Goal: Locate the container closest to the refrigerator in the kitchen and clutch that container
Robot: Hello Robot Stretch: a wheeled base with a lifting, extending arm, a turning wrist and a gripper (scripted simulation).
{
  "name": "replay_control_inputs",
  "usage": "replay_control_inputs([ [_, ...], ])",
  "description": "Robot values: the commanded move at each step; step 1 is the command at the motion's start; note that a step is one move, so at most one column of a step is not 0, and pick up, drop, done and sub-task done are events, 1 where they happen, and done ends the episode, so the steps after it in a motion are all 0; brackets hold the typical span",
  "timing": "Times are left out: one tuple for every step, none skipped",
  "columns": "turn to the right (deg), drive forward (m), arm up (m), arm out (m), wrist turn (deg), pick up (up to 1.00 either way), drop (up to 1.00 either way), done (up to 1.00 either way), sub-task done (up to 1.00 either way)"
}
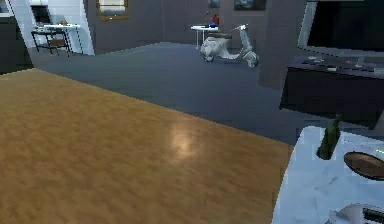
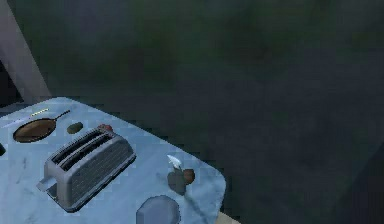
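Toaster (image 2: pixel 88 165) on a pale table (image 2: pixel 160 148); the container's direction from the fingers, and their state, cannot be told.

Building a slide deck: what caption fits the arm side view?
Toaster on a pale marbled counter, with a brown dish beside it.

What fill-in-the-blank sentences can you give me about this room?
1. Near the forward view's far wall stands a white ____.
2. On the pale countertop sits a silver two-slot ____.
3. The floor nearest the camera in the forward view is brown ____.
Missing words: scooter, toaster, wood.
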Motion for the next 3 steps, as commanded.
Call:
replay_control_inputs([
  [0.0,0.0,0.12,0.0,0.0,0.0,0.0,0.0,0.0],
  [0.0,0.0,0.0,0.28,0.0,0.0,0.0,0.0,0.0],
  [0.0,0.0,0.0,0.0,45.0,0.0,0.0,0.0,0.0],
])
